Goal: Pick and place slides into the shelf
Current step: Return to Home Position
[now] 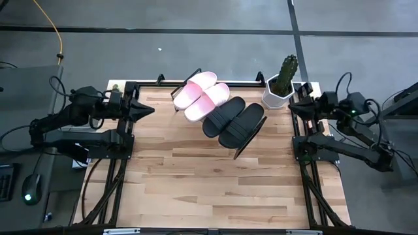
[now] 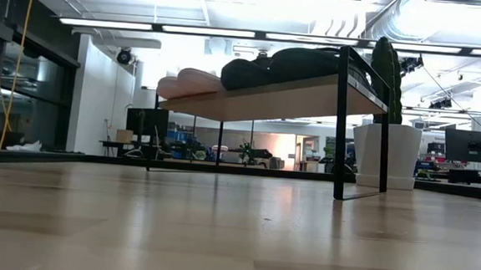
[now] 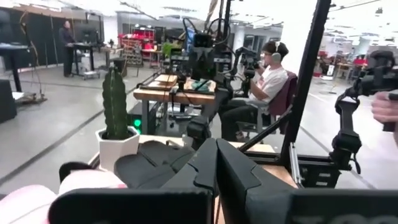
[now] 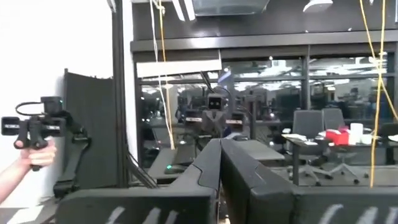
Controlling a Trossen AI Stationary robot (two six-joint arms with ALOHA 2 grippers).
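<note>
Both pairs lie side by side on the slanted shelf [image 1: 251,136] at the table's far middle: the pink slides [image 1: 201,95] toward the left, the black slides [image 1: 234,121] toward the right. In the low view the pink slides [image 2: 189,82] and black slides [image 2: 291,64] rest soles down on the shelf's board [image 2: 268,99]. My left gripper [image 1: 149,109] is shut, moving in the air at the table's left edge, well left of the shelf. My right gripper [image 1: 292,104] is shut too, moving in the air at the right edge beside the cactus pot. Each wrist view shows its own fingers pressed together.
A white pot with a cactus [image 1: 282,83] stands at the far right corner, between the shelf and my right gripper. The wooden tabletop [image 1: 209,189] stretches in front of the shelf. A person's hand [image 4: 34,155] holds a device beyond the table; people sit in the room behind.
</note>
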